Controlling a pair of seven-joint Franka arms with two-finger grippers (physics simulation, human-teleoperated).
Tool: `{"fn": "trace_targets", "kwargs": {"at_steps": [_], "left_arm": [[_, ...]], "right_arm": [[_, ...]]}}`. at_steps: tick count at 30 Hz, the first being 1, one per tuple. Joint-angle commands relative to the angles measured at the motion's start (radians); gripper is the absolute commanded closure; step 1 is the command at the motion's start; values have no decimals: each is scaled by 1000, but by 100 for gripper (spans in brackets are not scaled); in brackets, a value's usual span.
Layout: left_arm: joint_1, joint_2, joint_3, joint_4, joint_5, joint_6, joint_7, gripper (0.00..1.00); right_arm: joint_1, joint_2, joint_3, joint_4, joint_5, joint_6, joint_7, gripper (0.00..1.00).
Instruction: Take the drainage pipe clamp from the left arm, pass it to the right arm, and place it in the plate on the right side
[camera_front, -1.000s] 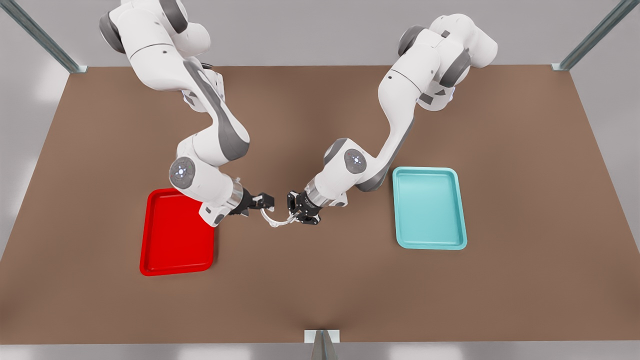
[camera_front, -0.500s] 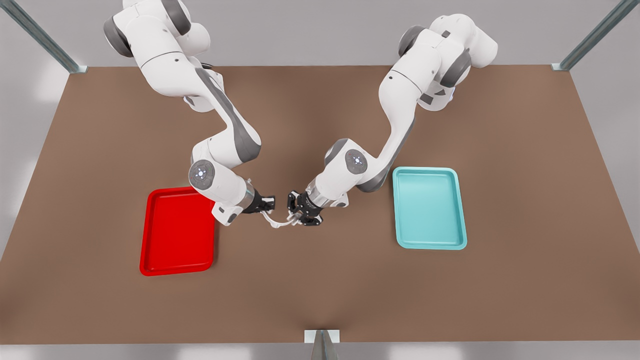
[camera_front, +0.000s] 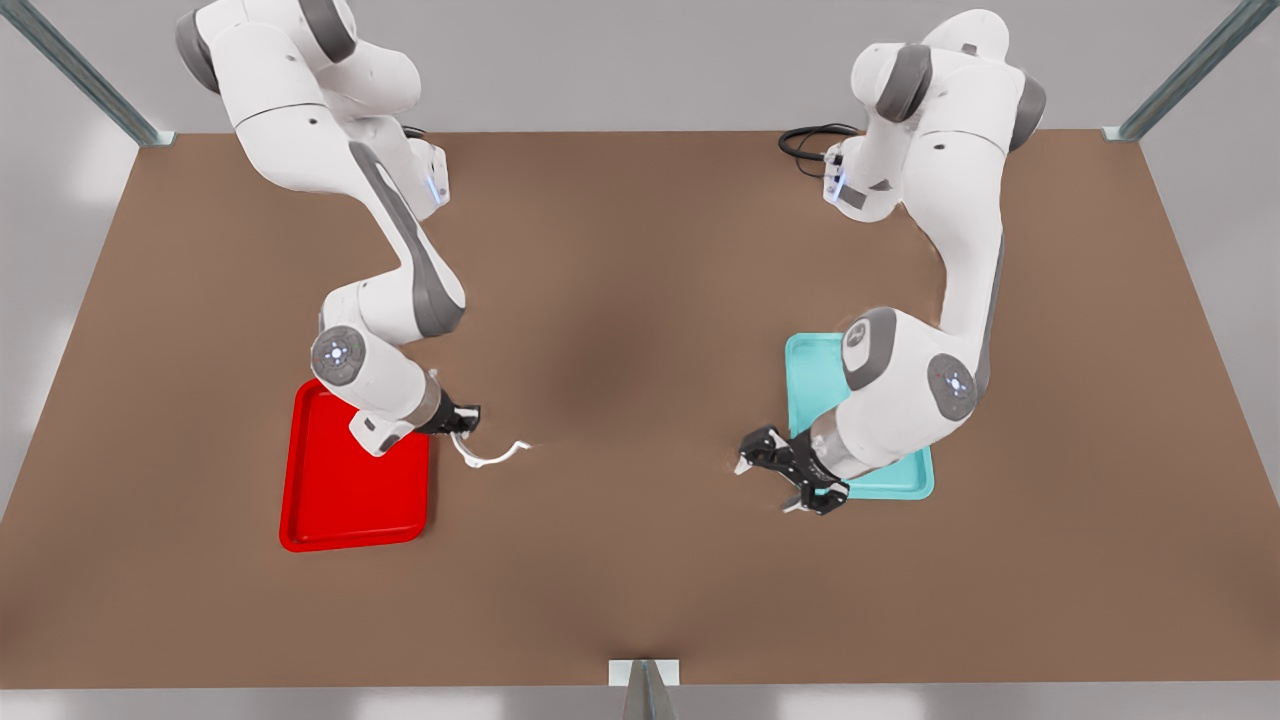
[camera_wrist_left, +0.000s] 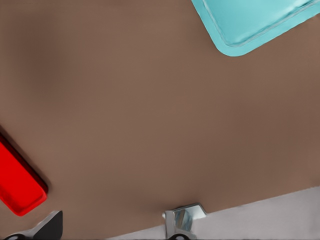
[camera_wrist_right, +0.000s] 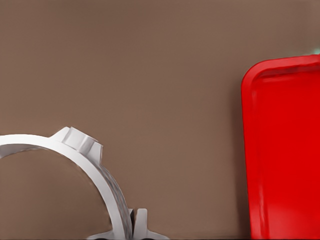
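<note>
1. One clamp (camera_front: 490, 455), a thin white half-ring, hangs from the right gripper (camera_front: 464, 431), on the front view's left. You see it held by one end, and its other tabbed end sticks out toward the middle of the table (camera_front: 640, 300).
2. Your right gripper's fingers are closed on that end of the clamp. In the right wrist view the clamp (camera_wrist_right: 87, 162) arcs close to the camera, with a block-like tab on its outer side.
3. You can see that the clamp is not in the plate (camera_front: 350, 500). It sits just past the plate's rim, on the side toward the table's middle, over bare brown table. I cannot tell from these views whether it touches the surface.
4. Look at the right wrist view and you find the red plate (camera_wrist_right: 285, 150) beside the clamp, apart from it, with nothing lying in the part that shows.
5. Your left gripper (camera_front: 768, 488) is on the front view's right, well apart from the clamp. Its fingers are spread wide and hold nothing.
6. That gripper sits low by the near corner of the teal tray (camera_front: 810, 370), and the arm's wrist covers part of the tray.
7. Your left wrist view shows a corner of the teal tray (camera_wrist_left: 250, 25), a corner of the plate (camera_wrist_left: 17, 192) and a metal bracket (camera_wrist_left: 182, 220) at the table's edge.
</note>
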Motion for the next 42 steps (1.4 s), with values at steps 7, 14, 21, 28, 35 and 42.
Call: {"fn": "trace_targets", "kwargs": {"at_steps": [7,14,21,28,35,42], "left_arm": [[174,-402,38,-240,379,-385,2760,0],[170,-331,35,-138,407,-451,2769,0],[156,-274,35,-89,408,-446,2767,0],[159,-278,36,-89,408,-443,2778,0],[157,-278,36,-89,408,-443,2775,0],[156,-276,36,-89,407,-445,2773,0]], "right_arm": [[-261,-31,2,-147,-137,1,-195,79],[-342,107,-9,-136,-225,104,-195,75],[-360,115,5,-47,-263,58,-195,0],[-359,-36,239,478,-257,-570,-153,0],[-368,-71,370,502,-280,-645,-66,0],[-126,-181,-46,380,-169,-574,-141,0]]}}
